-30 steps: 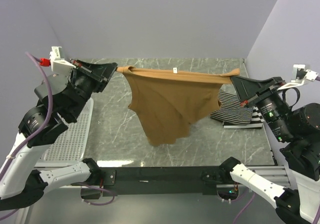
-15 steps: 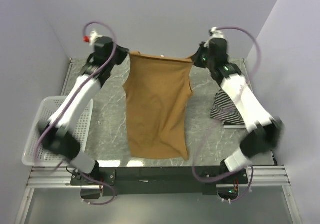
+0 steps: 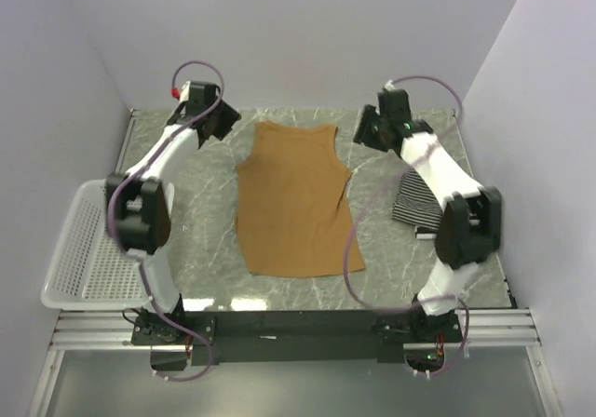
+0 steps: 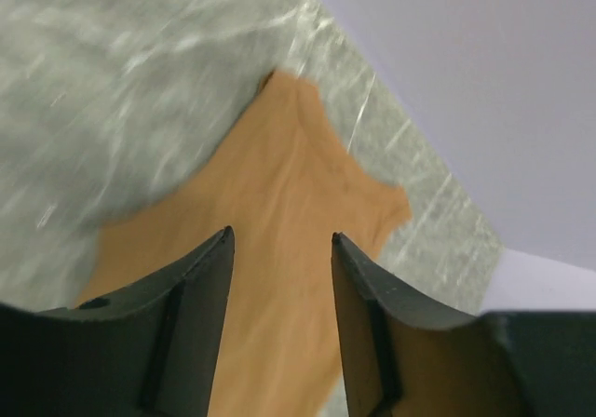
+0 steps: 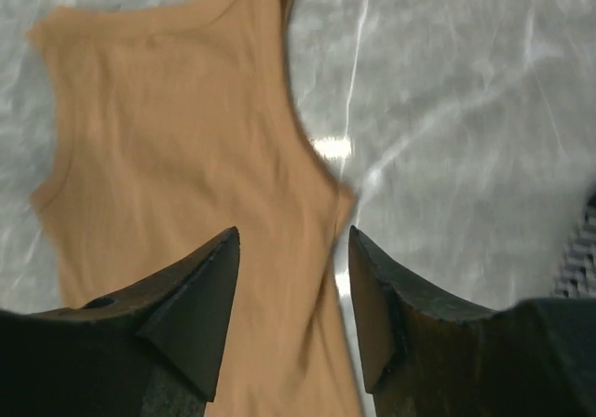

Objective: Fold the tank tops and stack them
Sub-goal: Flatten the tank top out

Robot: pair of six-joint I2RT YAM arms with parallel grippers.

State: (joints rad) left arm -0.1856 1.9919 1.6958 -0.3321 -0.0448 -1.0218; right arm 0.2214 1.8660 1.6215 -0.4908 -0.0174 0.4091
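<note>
on the grey desk the tan top lies flat, spread for folding; left gripper and right gripper hang unclenched, empty.

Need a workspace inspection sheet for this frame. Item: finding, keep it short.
Surface: grey marbled table, no spills seen.
Job's things: tan tank top spread flat mid-table, unfolded; striped top at the right, partly hidden by the right arm.
Clutter: white mesh basket at the left table edge.
Grippers: left gripper open, empty, over the tan top's strap end; right gripper open, empty, over its right armhole.
Cables: purple cable of the right arm loops over the tan top's right edge; the left arm's cable arcs above its wrist.
Surroundings: plain pale walls on three sides; nothing else seen.
</note>
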